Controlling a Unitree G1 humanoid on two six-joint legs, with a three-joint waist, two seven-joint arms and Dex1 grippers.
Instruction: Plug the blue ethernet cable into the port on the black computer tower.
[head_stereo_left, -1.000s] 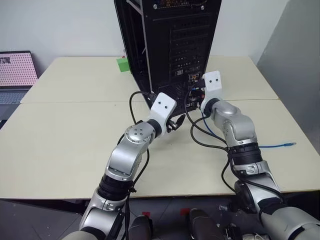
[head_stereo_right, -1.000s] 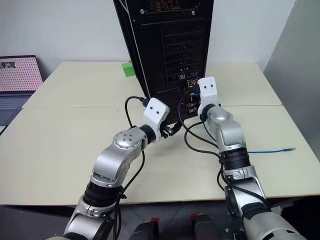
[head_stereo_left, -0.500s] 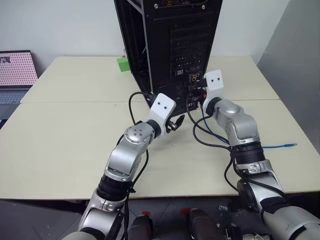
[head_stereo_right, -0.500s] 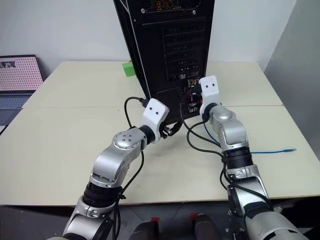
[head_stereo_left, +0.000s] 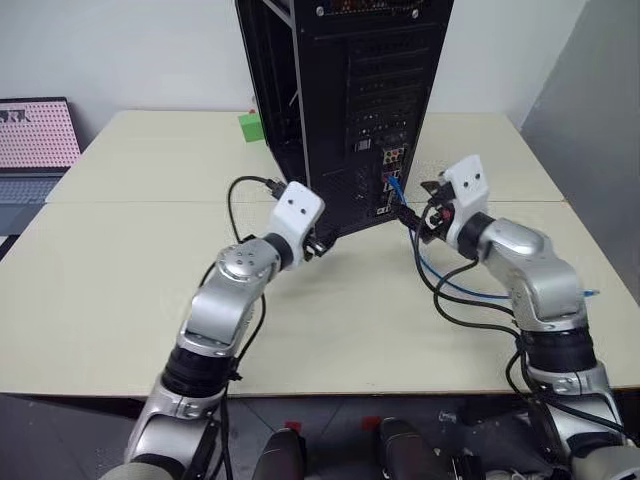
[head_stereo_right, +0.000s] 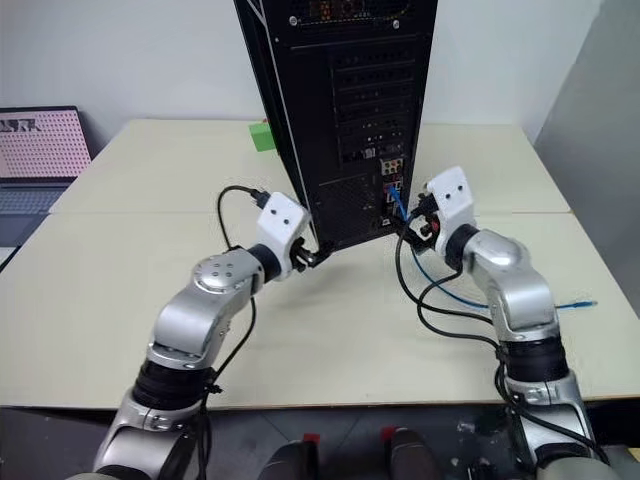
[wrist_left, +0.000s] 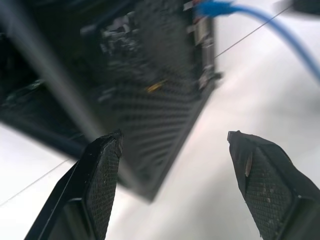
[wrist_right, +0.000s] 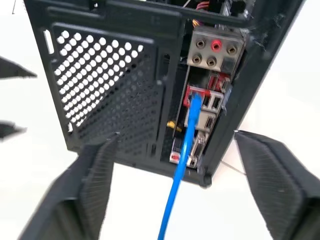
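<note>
Here the blue ethernet cable (wrist_right: 186, 150) sits with its plug in the port (wrist_right: 194, 97) on the back panel of the black computer tower (head_stereo_left: 345, 90), directly ahead of the right gripper (wrist_right: 172, 192) and clear of its fingers. The cord runs out of the socket and passes between the two black fingers (wrist_right: 92, 185) without touching either. Those jaws stand wide apart and hold nothing. From the head cameras, the right gripper (head_stereo_right: 415, 222) hovers just beside the tower's connector cluster, pointing at it.

The left gripper (wrist_left: 172, 185) faces the tower's lower corner and perforated grille, its jaws also spread and empty, the case standing just beyond the fingertips (wrist_left: 107, 150). Seen from above, the left gripper (head_stereo_left: 318, 243) hangs close to the foot of the tower.

The plug's long axis points straight into the back panel. Behind it the cord droops to the table (head_stereo_left: 120, 290), curves past the right arm, and trails away along the tabletop to its free end (head_stereo_left: 585, 293) near the table's right edge.
</note>
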